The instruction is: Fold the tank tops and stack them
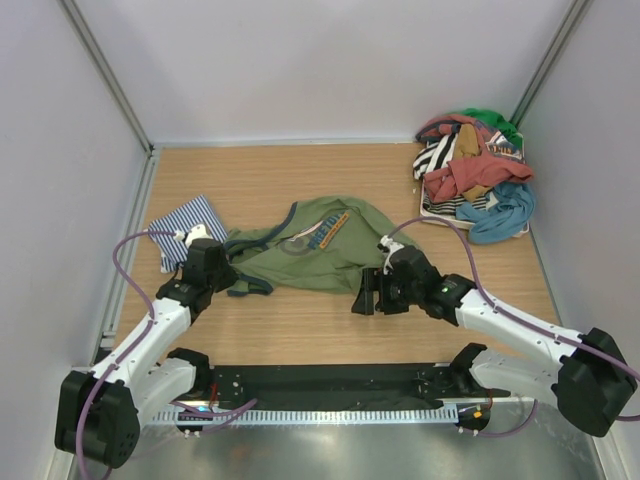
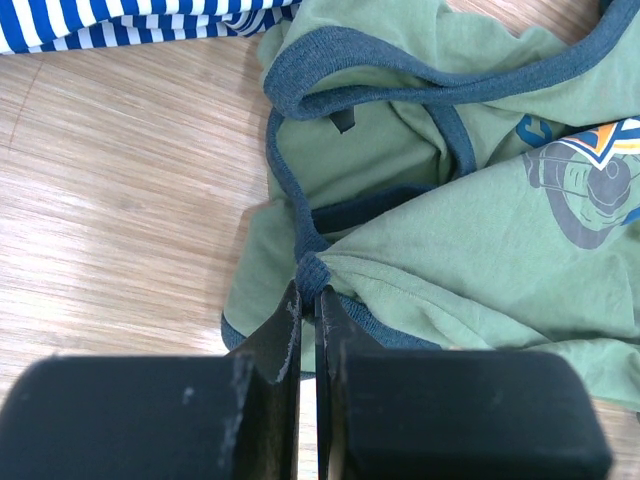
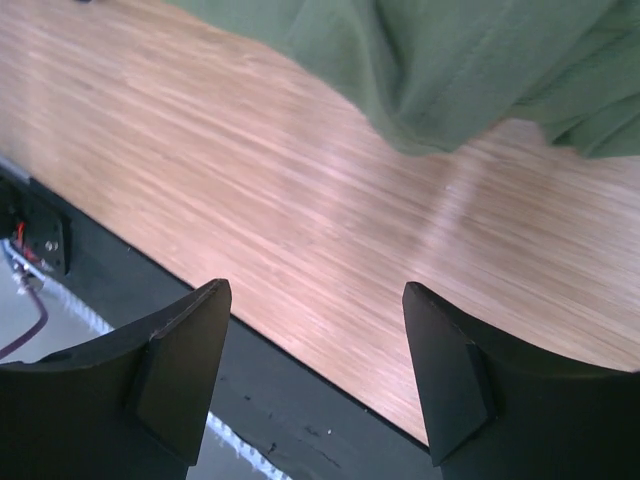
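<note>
The olive green tank top (image 1: 315,245) lies crumpled mid-table, its print facing up. My left gripper (image 1: 228,275) sits at its left end, shut on the dark navy trim (image 2: 312,272) where the armhole edge bunches. The striped tank top (image 1: 185,228) lies folded flat at the far left, and its stripes (image 2: 120,22) show just beyond the green cloth. My right gripper (image 1: 368,298) hangs open over bare wood just in front of the green top's right hem (image 3: 470,80), nothing between its fingers (image 3: 185,360).
A heap of mixed clothes (image 1: 472,180) fills the back right corner. The black base rail (image 1: 330,385) runs along the near table edge, just under the right gripper (image 3: 315,295). White walls close in the sides and back.
</note>
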Robot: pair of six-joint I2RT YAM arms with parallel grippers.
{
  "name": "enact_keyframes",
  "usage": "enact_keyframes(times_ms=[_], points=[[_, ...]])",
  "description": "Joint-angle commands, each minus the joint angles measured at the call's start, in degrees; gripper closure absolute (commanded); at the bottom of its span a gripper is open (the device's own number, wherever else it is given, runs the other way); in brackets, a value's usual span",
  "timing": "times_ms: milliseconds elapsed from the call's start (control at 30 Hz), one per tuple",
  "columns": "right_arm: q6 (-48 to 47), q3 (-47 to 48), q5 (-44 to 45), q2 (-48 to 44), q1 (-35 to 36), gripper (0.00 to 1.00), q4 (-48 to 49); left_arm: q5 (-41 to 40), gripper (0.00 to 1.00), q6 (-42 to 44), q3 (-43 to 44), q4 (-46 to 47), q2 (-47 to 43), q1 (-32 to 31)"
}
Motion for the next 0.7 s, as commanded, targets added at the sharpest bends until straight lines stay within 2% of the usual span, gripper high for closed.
enact_keyframes(times_ms=[0,133,233,467,667], points=[[0.22,3.69,6.11,-0.51,0.07,0.24,-1.39,0.15,1.00,0.60,0.03,2.16,-0.25,0.30],[1.62,3.44,15.14,-0.33,0.07,0.30,1.66,0.33,1.00,0.60,-0.06,2.25,-0.16,0.39],[2.33,2.73,18.15,0.44,-0.19,0.32,4.84,0.50,1.00,0.60,0.11,2.25,0.01,0.39],[1.19,8.43,17.89,11.07,-2.82,0.30,7.92,0.59,1.00,0.68,0.11,2.25,0.10,0.39],[1.71,9.67,15.00,14.87,-8.17,0.30,10.73,0.68,1.00,0.68,0.03,2.25,0.10,0.39]])
